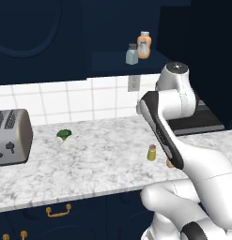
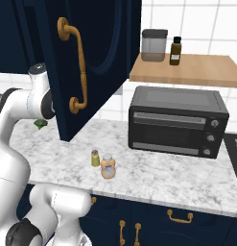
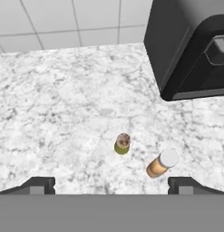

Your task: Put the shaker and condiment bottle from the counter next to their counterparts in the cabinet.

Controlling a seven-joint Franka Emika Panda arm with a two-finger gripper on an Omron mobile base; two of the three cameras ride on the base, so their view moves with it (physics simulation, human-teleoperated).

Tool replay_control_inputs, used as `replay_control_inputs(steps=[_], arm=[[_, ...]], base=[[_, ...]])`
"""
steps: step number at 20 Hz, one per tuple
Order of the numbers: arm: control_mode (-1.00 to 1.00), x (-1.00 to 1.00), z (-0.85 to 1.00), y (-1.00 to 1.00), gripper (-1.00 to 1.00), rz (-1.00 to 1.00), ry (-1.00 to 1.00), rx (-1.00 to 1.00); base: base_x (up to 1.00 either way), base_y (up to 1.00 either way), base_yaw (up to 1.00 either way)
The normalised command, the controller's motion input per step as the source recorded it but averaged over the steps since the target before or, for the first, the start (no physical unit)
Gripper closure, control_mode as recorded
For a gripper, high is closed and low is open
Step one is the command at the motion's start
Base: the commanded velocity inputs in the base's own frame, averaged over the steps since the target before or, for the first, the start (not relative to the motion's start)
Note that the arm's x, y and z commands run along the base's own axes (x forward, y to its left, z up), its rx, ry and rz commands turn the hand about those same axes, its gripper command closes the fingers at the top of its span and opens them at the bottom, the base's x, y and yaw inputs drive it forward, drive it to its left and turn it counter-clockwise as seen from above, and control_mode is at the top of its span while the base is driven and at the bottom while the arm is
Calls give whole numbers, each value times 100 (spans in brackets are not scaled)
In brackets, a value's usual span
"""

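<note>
— So, how do the shaker (image 3: pixel 122 143) and bottle (image 3: pixel 161 164) look?
— Shaker is a short yellow-green cylinder with a brown cap; the bottle is slim, orange-tan, pale-capped and taller. Both stand upright on the marbled surface (image 3: pixel 63 113), just beside each other, in front of the black oven (image 3: pixel 190 50).
— And the fingers (image 3: pixel 37 186)?
— Spread wide, holding nothing, touching nothing; both things lie between the tips, below them.
— Anything one camera adds?
— Left base view shows the cabinet (image 1: pixel 127 65) shelf with the grey-green shaker (image 1: pixel 132 54) touching or nearly touching the labelled orange bottle (image 1: pixel 144 45), plus a toaster (image 1: pixel 11 136) and broccoli (image 1: pixel 64 134). Right base view shows the open cabinet door (image 2: pixel 86 62) and a wooden shelf (image 2: pixel 187 69) with a jar (image 2: pixel 154 45) and a dark bottle (image 2: pixel 175 50).
</note>
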Motion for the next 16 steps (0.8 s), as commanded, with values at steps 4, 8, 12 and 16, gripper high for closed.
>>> replay_control_inputs(steps=[4,8,12,16], arm=[[-100,0,-17,0,-100,-18,0,-1],[-100,0,-22,0,-100,-20,0,-1],[-100,4,-19,0,-100,-21,0,0],[-100,9,-19,0,-100,-25,1,0]], base=[[0,0,0],[0,0,0],[0,0,0],[0,0,0]])
